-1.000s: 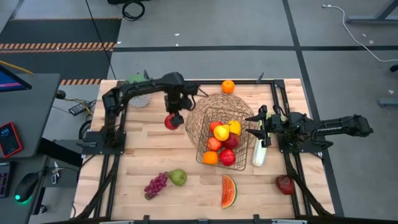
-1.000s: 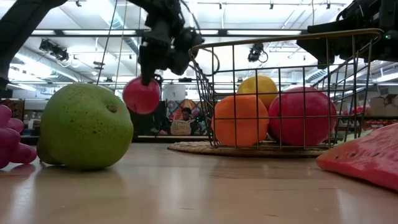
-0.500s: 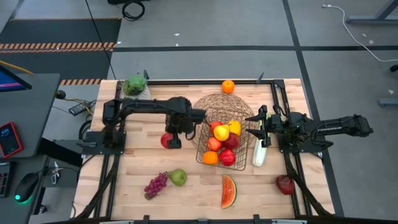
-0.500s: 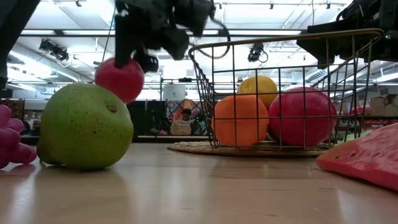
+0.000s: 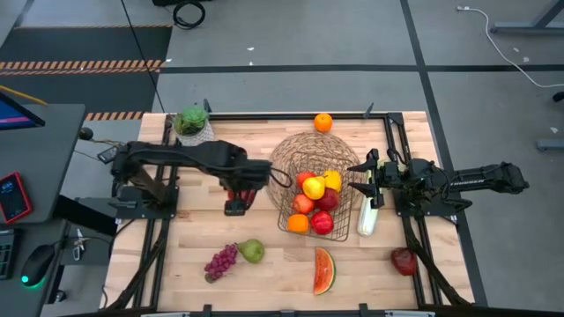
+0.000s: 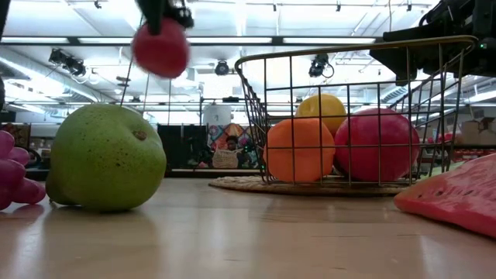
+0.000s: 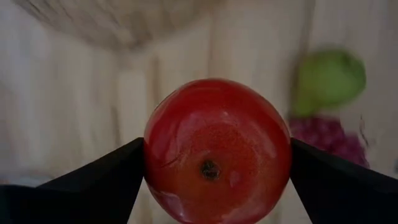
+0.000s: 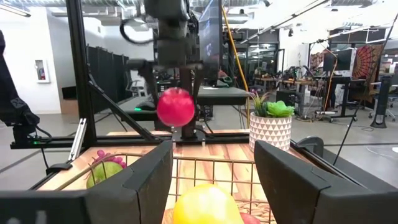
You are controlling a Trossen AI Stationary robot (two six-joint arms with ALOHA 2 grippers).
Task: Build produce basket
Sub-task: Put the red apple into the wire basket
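Note:
My left gripper (image 5: 236, 201) is shut on a red apple (image 7: 217, 149), high above the table to the left of the wire basket (image 5: 284, 163). The apple also shows in the low view (image 6: 160, 48) and the right wrist view (image 8: 176, 107). The basket holds apples, an orange and a yellow piece (image 5: 315, 187). My right gripper (image 5: 363, 182) is partly open at the basket's right rim (image 8: 211, 160), with its fingers some way apart. I cannot tell whether it touches the rim. A pale-green celery stalk (image 5: 367, 217) lies on the table beside the basket, below that gripper. My left gripper pinches the red apple between its two fingers, on two opposite sides (image 7: 151, 155). The fingers point down from above. The apple hangs between them, lifted clear of the table, with its dimpled end (image 7: 208, 169) toward the wrist camera.
A green pear (image 5: 252, 250) and purple grapes (image 5: 220, 261) lie near the front left. A watermelon slice (image 5: 324, 270) and a red apple (image 5: 404, 261) lie at the front right. An orange (image 5: 323, 122) and a potted plant (image 5: 191, 121) stand at the far edge.
My left gripper has carried the red apple from beside the basket's far-left rim toward the table's near edge and upward. The apple has stayed held between the fingers and now hangs higher above the table.

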